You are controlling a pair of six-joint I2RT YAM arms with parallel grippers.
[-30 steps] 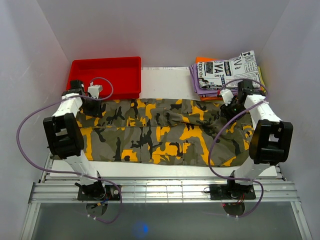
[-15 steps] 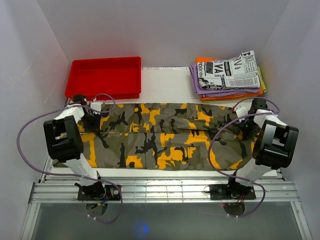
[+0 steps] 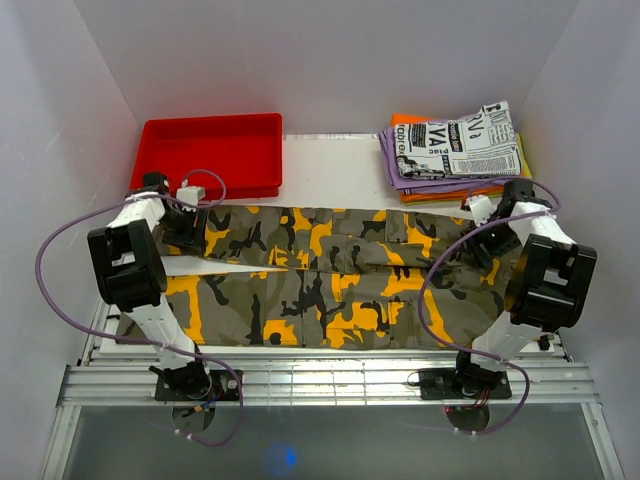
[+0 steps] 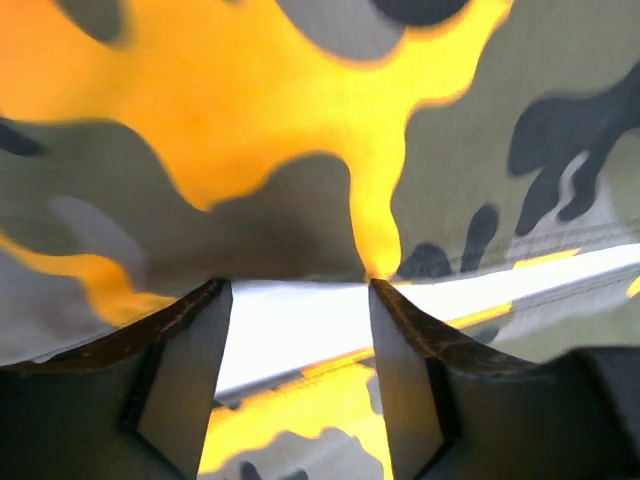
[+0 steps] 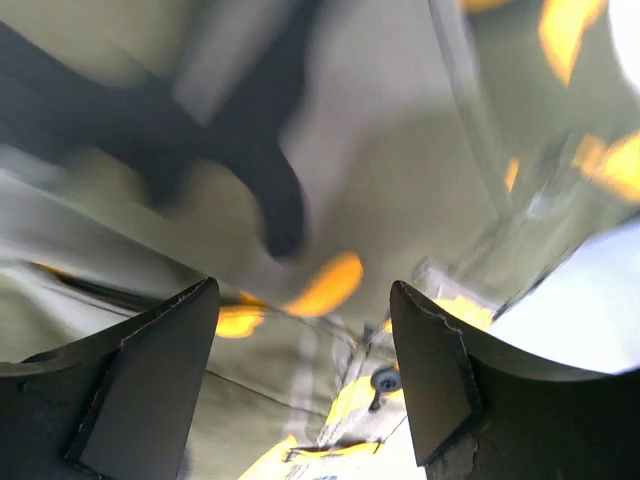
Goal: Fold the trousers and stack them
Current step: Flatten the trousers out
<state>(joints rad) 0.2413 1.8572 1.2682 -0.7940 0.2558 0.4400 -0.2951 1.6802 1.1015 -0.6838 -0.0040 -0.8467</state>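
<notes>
The camouflage trousers (image 3: 330, 285) lie flat and lengthwise across the white table (image 3: 330, 165), with a narrow gap between the two legs at the left. My left gripper (image 3: 186, 230) hovers over the far left end, open. In the left wrist view it (image 4: 300, 290) has bare table (image 4: 290, 325) between its fingers, and the trousers (image 4: 300, 120) lie just beyond the tips. My right gripper (image 3: 488, 240) is over the far right end, also open. In the right wrist view it (image 5: 305, 290) holds nothing, and the trousers (image 5: 350, 150) with a button (image 5: 383, 380) lie under it.
A red tray (image 3: 210, 150) stands at the back left. A stack of folded garments (image 3: 455, 150), newspaper print on top, sits at the back right. White walls close in both sides. The trousers reach close to the table's near edge (image 3: 320, 350).
The trousers have slid toward the near edge and now lie flatter, the legs parted at the left. Both grippers have opened, let go of the cloth and moved slightly toward its near edge.
</notes>
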